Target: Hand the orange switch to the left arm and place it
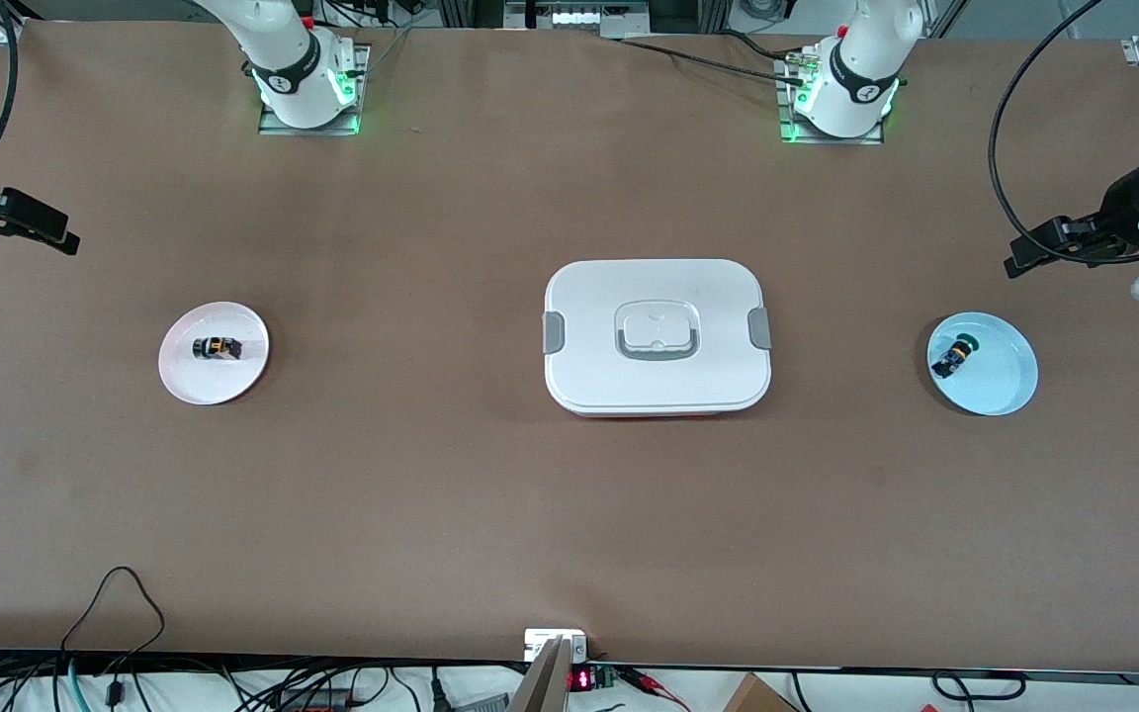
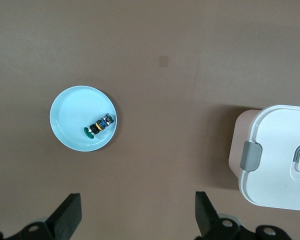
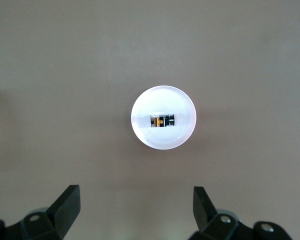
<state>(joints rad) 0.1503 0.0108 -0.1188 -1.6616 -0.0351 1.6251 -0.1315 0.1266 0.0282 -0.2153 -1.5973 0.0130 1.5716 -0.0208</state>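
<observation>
The orange switch (image 1: 217, 348) lies on its side on a small white plate (image 1: 184, 381) toward the right arm's end of the table; it also shows in the right wrist view (image 3: 162, 120). My right gripper (image 3: 136, 192) is open and empty, high over bare table beside that plate, and shows at the edge of the front view (image 1: 60, 235). The white box (image 1: 657, 336) stands lidded at the table's middle, and its corner shows in the left wrist view (image 2: 277, 160). My left gripper (image 2: 137, 200) is open and empty, high over the left arm's end of the table (image 1: 1019, 259).
A black-and-blue part with a green cap (image 1: 953, 356) lies on a light blue plate (image 1: 1000, 381) toward the left arm's end, also in the left wrist view (image 2: 98, 126). Brown table surrounds the box. Cables hang along the table edge nearest the front camera.
</observation>
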